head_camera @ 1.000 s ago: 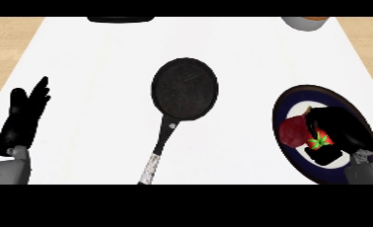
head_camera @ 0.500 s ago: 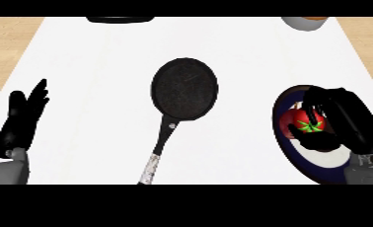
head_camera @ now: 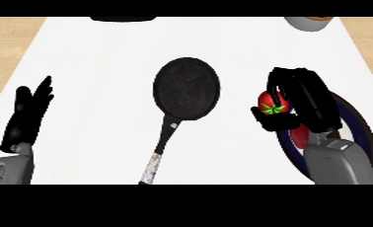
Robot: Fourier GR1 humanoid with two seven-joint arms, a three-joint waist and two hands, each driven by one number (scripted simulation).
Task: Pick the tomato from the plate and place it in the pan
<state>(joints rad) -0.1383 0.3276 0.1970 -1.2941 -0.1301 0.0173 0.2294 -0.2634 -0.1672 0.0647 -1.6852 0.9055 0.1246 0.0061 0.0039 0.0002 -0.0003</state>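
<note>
Nearest the view's lower edge, the right robot hand [head_camera: 302, 103] rises from its grey forearm with fingers and thumb curled round the tomato [head_camera: 273, 103], which shows red with a green star-shaped stem cap between them; the fruit sits clear of the dark-rimmed plate [head_camera: 348, 117], held just left of the plate's rim and over the white bench [head_camera: 94, 73]. At the lower left, the left robot hand [head_camera: 29, 117] rests open with fingers up, near the bench's left edge. A tomato is probably light, smooth-skinned and a little soft, so it could slip or bruise; the sensible hold is across its widest part, with the thumb opposite the fingers, as it looks to be taken here. In the middle lies the black pan [head_camera: 186, 89], its round bowl farther off and its long handle [head_camera: 162, 147] running back toward the viewer, ending in a paler grip. The pan's rim looks low, so little lift should be needed to cross it. Between the tomato and the pan the bench is bare, giving open room for a leftward carry. Farther back, a dark object [head_camera: 122, 19] and a grey bowl [head_camera: 310, 22] sit at the far edge, well apart from that path.
</note>
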